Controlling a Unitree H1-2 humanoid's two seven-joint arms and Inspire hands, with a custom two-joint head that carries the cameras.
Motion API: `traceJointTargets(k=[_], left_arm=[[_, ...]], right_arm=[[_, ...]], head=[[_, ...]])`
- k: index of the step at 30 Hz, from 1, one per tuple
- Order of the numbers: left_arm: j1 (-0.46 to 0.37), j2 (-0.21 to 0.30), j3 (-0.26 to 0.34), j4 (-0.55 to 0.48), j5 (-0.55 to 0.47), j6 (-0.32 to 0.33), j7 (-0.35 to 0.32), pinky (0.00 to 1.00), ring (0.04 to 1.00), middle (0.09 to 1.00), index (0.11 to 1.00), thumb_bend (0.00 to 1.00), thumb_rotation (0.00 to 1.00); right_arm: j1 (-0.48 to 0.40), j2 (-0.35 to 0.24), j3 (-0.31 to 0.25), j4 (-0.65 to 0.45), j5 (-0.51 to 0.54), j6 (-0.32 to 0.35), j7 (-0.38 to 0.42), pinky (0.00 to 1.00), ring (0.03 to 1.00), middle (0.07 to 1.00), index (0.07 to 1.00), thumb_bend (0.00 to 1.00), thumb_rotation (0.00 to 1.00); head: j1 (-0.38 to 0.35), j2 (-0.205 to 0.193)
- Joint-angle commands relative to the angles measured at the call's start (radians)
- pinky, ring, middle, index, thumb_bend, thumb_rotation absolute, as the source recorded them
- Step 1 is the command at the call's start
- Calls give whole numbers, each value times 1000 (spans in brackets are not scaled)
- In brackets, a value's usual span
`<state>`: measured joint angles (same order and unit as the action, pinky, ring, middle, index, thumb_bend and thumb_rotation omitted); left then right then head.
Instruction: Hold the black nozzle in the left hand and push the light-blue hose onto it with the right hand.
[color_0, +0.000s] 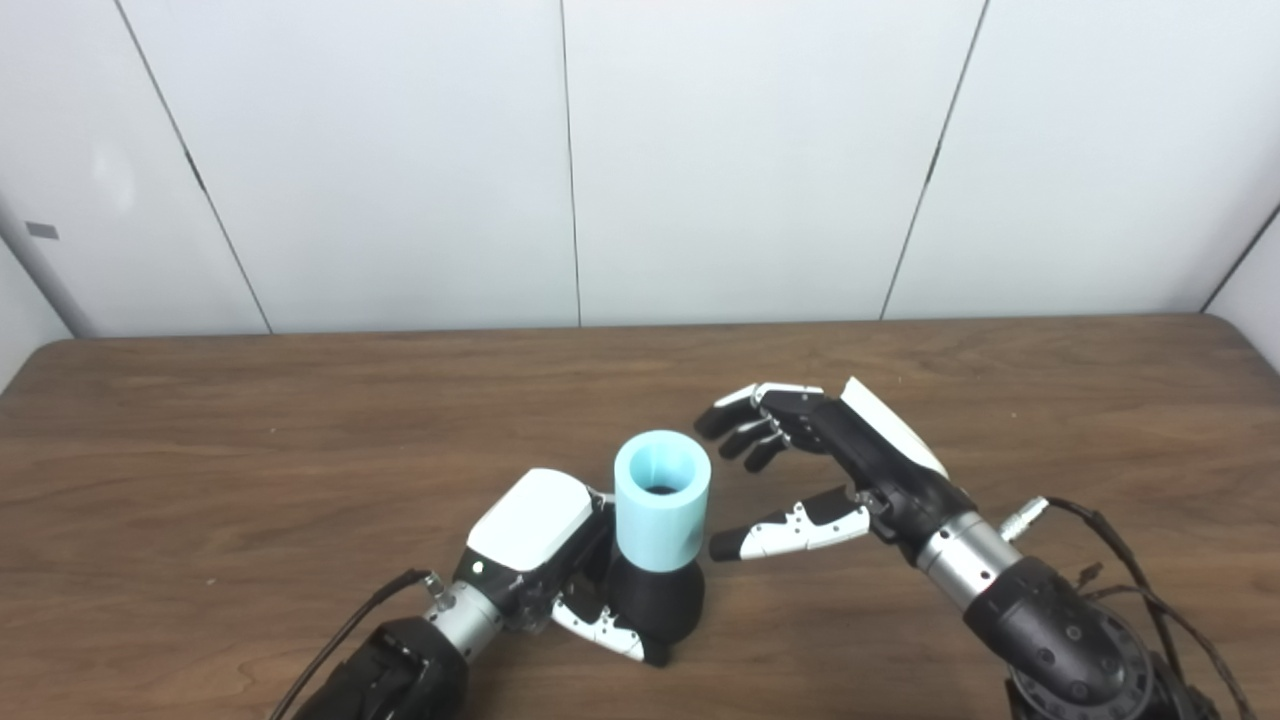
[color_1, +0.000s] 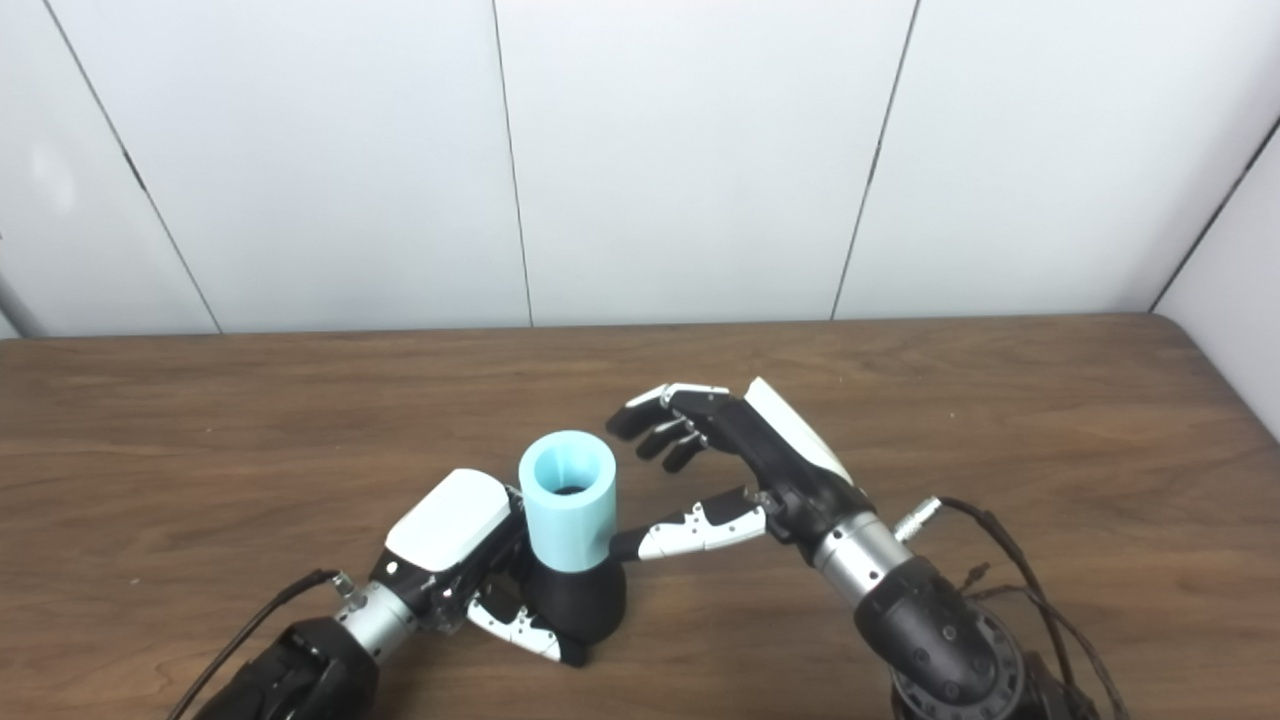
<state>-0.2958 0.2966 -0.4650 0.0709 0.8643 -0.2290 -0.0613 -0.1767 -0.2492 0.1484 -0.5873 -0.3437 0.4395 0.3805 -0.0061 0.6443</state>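
1. In the left eye view there's a clear gap between the right robot hand (color_0: 800, 470) and the light-blue hose (color_0: 661, 500); in the right eye view its thumb tip seems to touch the hose.
2. One hose, one black nozzle (color_0: 656, 600), two hands.
3. The hose stands upright on the nozzle, its open bore dark inside.
4. Left robot hand (color_0: 545, 560) is clamped around the nozzle on the counter (color_0: 250, 450).
5. Right hand's fingers are loosely curled, holding nothing.
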Motion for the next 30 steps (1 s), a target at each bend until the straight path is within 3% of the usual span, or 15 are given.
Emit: traceJointTargets(k=[1,5,7,12,17,22,24,30], left_arm=[[-5,3,-9,4,3,-8,-14,118,164,471,478,523,0],[-6,1,-9,8,0,-11,-11,116,160,471,478,523,0],[-7,2,-10,7,3,-7,-15,117,162,471,478,523,0],[-6,2,-8,5,-1,-7,-16,114,159,471,478,523,0],[-7,1,-8,8,-4,-12,-12,127,174,471,478,523,0],[-7,1,-8,6,-2,-7,-16,124,176,471,478,523,0],[-8,1,-9,5,-2,-4,-21,122,176,471,479,523,0],[-10,6,-14,3,4,-6,-25,128,180,471,479,523,0]], right_arm=[[-14,-14,-3,-37,-22,-108,-49,878,972,990,983,989,559],[-9,-32,16,-44,-78,-221,-78,954,999,1000,1000,959,650],[-6,-40,28,-51,-106,-277,-81,939,1000,1000,1000,938,685],[-5,-57,62,-73,-206,-364,-72,973,1000,987,998,921,750],[1,-60,80,-95,-251,-396,-40,993,1000,999,987,921,735],[19,-58,96,-84,-310,-493,-60,977,1000,984,953,873,726],[26,-65,106,-77,-377,-543,-63,948,1000,968,934,859,736],[56,-83,137,-50,-590,-627,-28,988,1000,987,944,887,704]], head=[[0,0],[0,0],[0,1],[1,0],[4,1],[5,1],[5,1],[8,0]])
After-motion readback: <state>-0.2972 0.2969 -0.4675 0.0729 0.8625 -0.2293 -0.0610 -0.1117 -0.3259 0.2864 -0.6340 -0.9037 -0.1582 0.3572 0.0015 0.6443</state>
